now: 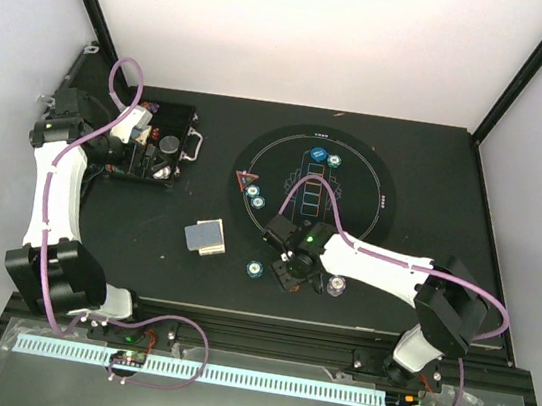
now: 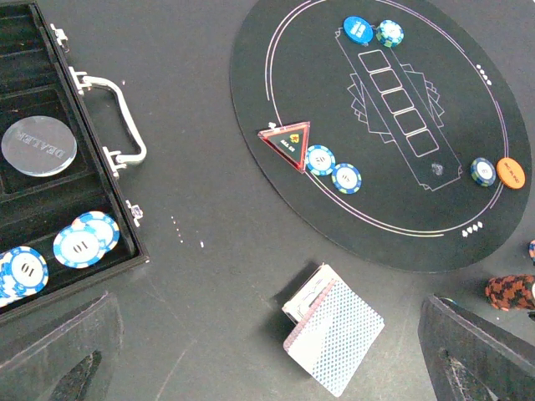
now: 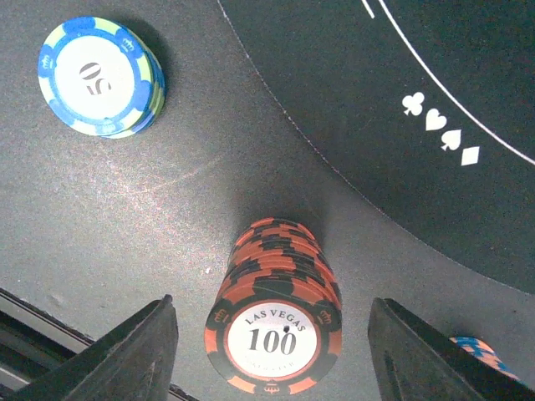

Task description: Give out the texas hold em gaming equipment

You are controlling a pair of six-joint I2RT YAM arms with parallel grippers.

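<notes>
Left gripper (image 2: 267, 302) spread wide, empty, over worktop's left side beside case (image 2: 50, 167) | card deck (image 2: 334, 334) mid-worktop | teal chips (image 3: 100, 75) near front edge | right gripper (image 3: 272, 311) parted, straddling red-brown chip stack (image 3: 276, 334), no contact visible | risk: off-centre pinch shears stack, chips scatter

White-and-black arms (image 1: 69, 170) with looping mauve cables (image 1: 129, 62)
</notes>
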